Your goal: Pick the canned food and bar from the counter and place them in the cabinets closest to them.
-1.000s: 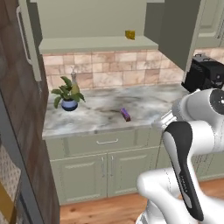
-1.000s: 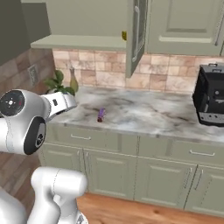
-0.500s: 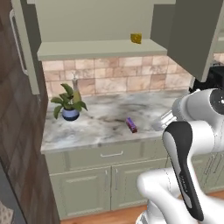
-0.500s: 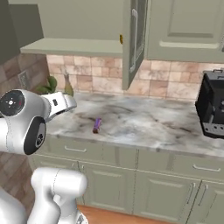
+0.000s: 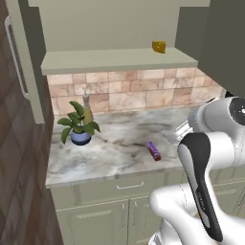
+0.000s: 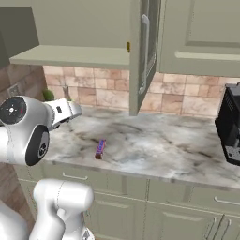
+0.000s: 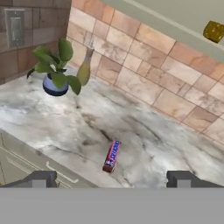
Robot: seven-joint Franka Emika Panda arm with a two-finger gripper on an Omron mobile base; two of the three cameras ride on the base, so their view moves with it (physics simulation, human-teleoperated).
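The bar [image 7: 112, 155], dark purple with reddish ends, lies flat on the marbled counter [image 7: 61, 124] near its front edge. It shows as the bar [image 5: 153, 150] in the left base view and the bar [image 6: 100, 148] in the right base view. My gripper [image 7: 111, 179] hangs above and in front of it, open wide, with nothing between the fingertips [image 7: 40, 178]. Above the counter [image 5: 115, 143] the wall cabinet's shelf [image 5: 115, 60] stands open. The canned food is out of view.
A potted plant [image 5: 79, 127] and a slim bottle [image 5: 87, 110] stand at the counter's back left. A yellow wedge [image 5: 159, 46] sits on the cabinet shelf. The open cabinet door [image 6: 143, 51] juts out over the counter. A black coffee machine [image 6: 232, 124] stands at the right.
Both base views have shifted and drawn closer to the counter, so the base has driven. The bar has stayed in place. The gripper stays open.
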